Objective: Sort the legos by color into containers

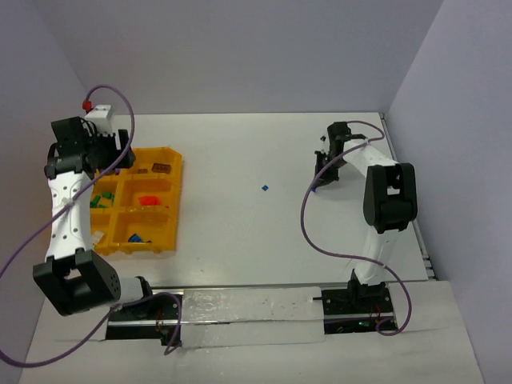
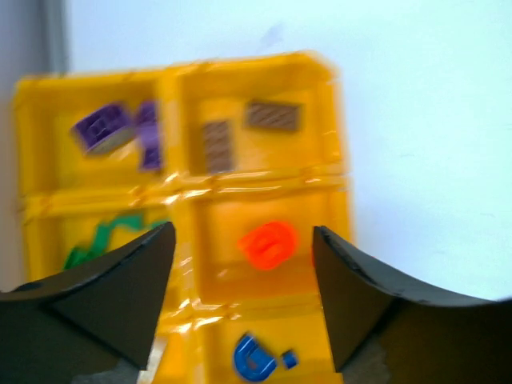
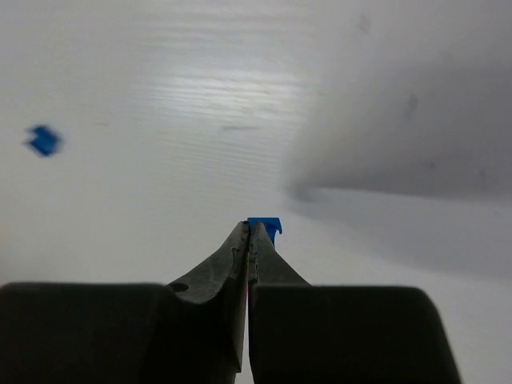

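Found right gripper point(image 3: 250, 232) clenched on blue lego point(image 3: 266, 227), evidently for carriage to tray point(image 2: 240, 64); left gripper point(image 2: 244, 232) released above tray, empty; second blue lego point(image 3: 44, 140) loose on table point(image 1: 240, 240).

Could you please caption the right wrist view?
Right tool pinches a blue lego; another blue lego lies apart on the table.

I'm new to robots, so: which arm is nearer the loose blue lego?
Right. The right gripper, holding another lego, is just right of the lego; the left gripper is far left, over the tray.
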### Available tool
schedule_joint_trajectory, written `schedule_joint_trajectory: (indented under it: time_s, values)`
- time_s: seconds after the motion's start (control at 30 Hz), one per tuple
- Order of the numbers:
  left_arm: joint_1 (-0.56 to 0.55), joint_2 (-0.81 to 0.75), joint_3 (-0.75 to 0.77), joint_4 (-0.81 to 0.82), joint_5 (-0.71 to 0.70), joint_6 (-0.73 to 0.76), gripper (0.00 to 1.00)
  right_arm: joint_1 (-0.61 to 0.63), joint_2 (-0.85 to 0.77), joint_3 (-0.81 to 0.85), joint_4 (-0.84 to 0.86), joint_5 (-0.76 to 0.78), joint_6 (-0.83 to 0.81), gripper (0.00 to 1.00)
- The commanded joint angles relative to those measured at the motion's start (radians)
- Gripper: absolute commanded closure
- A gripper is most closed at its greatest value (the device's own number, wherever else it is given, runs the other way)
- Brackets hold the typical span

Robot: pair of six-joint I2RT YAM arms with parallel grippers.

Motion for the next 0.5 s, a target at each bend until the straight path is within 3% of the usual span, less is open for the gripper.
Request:
schedule_joint_trajectory:
  time_s: [0.0, 0.1, 0.17, 0.3, 0.47]
  values:
    - [-0.008, -0.175, -0.074, 0.194, 0.417, -0.044, 0.17, 0.027, -0.077, 0.199, 0.036, -0.276, 0.066, 1.00]
    - [-0.039, -0.229, -0.179, 0.359, 0.521, -0.178, 0.15, 0.090, -0.074, 0.293, 0.056, -0.319, 0.147, 1.00]
    - [-0.073, -0.228, -0.202, 0.426, 0.505, -0.261, 0.16, 0.118, -0.073, 0.317, 0.063, -0.300, 0.176, 1.00]
    - [-0.149, -0.215, -0.190, 0.394, 0.447, -0.202, 0.17, 0.133, -0.081, 0.269, 0.069, -0.284, 0.169, 1.00]
    - [-0.224, -0.205, -0.303, 0.462, 0.484, -0.190, 0.19, 0.152, -0.088, 0.253, 0.117, -0.409, 0.222, 1.00]
